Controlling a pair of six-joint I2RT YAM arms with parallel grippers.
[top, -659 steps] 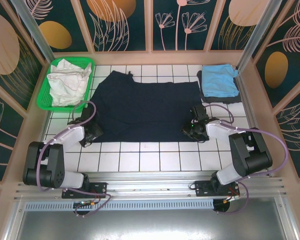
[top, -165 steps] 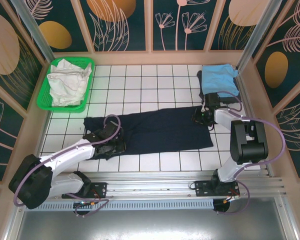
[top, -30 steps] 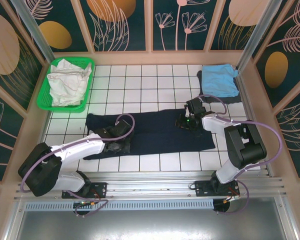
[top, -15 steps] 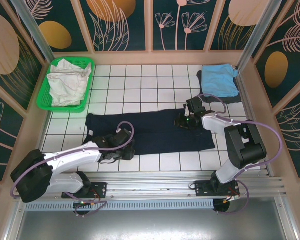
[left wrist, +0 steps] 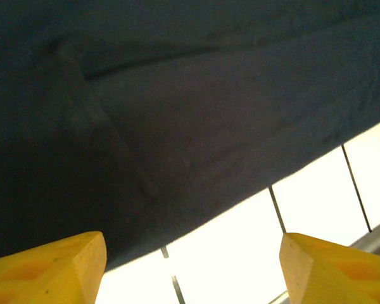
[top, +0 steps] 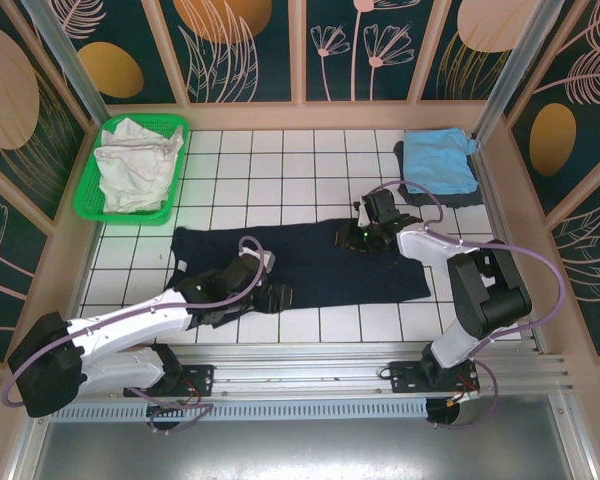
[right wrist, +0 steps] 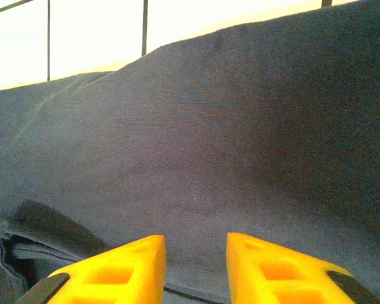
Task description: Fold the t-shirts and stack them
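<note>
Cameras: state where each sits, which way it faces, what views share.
Top external: above and behind, looking down on the tiled table; left arm and right arm show, bases at bottom.
Left wrist: on the left gripper, looking down at the navy t-shirt edge; yellow fingertips show.
Right wrist: on the right gripper, close over the navy t-shirt; yellow fingertips show.
Shared: all three see the navy t-shirt.

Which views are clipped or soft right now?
Left wrist: the white tiles are blown out, and the navy t-shirt is murky and soft, with only faint fold lines. Right wrist: the tiles along the top are clipped to cream, the shirt weave is readable mid-frame, and the right gripper is sharp up close. Top external: evenly lit and sharp, with shirt edges crisp.
</note>
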